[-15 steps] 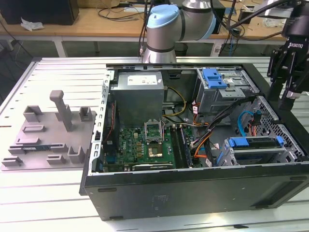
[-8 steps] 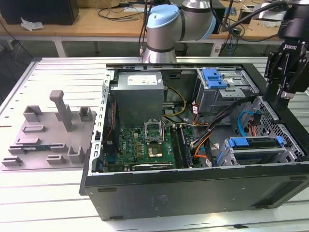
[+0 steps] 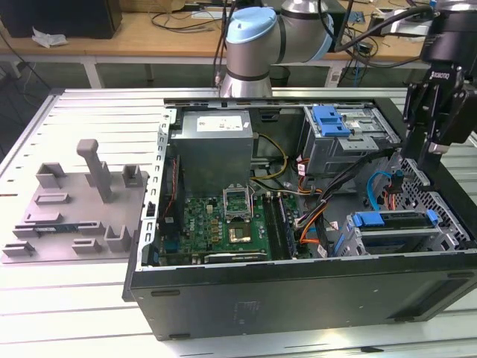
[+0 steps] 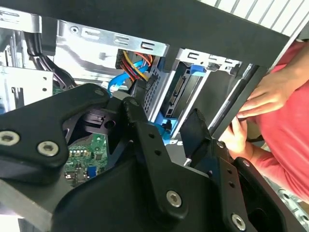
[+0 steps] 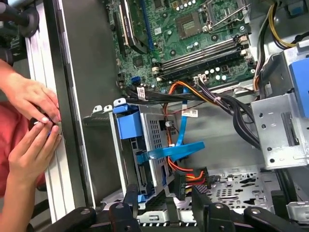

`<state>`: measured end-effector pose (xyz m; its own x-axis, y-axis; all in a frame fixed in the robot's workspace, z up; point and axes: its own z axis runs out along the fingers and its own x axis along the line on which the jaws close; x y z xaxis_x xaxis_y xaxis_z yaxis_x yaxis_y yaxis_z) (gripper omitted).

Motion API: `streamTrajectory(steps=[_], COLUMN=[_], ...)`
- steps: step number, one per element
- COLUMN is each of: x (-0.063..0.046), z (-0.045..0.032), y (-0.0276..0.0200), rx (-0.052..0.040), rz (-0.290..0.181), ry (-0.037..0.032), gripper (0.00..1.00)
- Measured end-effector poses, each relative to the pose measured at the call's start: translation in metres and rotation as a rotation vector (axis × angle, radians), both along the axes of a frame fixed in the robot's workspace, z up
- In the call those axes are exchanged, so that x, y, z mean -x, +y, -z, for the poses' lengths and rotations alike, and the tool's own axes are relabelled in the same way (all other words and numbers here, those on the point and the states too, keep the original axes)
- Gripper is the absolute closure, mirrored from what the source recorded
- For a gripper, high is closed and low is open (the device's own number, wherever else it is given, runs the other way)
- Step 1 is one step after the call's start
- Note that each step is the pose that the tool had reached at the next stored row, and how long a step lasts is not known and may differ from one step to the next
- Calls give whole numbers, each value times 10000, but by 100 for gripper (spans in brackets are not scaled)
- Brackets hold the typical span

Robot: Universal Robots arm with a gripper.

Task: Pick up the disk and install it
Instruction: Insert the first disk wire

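Observation:
The disk (image 3: 395, 221), held in its blue bracket, sits in the drive cage at the exterior view's right end of the open computer case. In the first wrist view the disk (image 5: 145, 169) stands on edge in that cage, with red, orange and blue cables beside it. My gripper (image 3: 423, 149) hangs above that end of the case, a little apart from the disk. Its black fingers stand open with nothing between them in both wrist views (image 5: 164, 208) (image 4: 171, 128).
A person's hands (image 5: 34, 125) are beyond the case, at the table's edge, and a red sleeve (image 4: 289, 125) is beside it. A second cage with a blue latch (image 3: 332, 123) stands further back. The grey fixture (image 3: 74, 201) lies at the exterior view's left.

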<state>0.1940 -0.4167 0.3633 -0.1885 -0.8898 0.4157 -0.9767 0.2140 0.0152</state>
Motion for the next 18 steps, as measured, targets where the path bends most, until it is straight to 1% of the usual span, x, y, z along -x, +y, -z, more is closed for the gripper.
streamTrajectory(steps=[1,2,7,8,9,12,14,15,18], x=[2,3,2,3,3,3,3,3,3], z=[12,23,105,114,126,150,156,161,174], y=[27,44,49,56,70,93,101,109,120], rx=[53,71,74,107,232,458,463,463,463], rz=[-58,-86,-90,-89,-89,-88,-88,-89,-89], ry=[-1,-3,-22,-22,-21,-20,-20,-20,-20], gripper=[44,44,44,44,44,44,45,59,59])
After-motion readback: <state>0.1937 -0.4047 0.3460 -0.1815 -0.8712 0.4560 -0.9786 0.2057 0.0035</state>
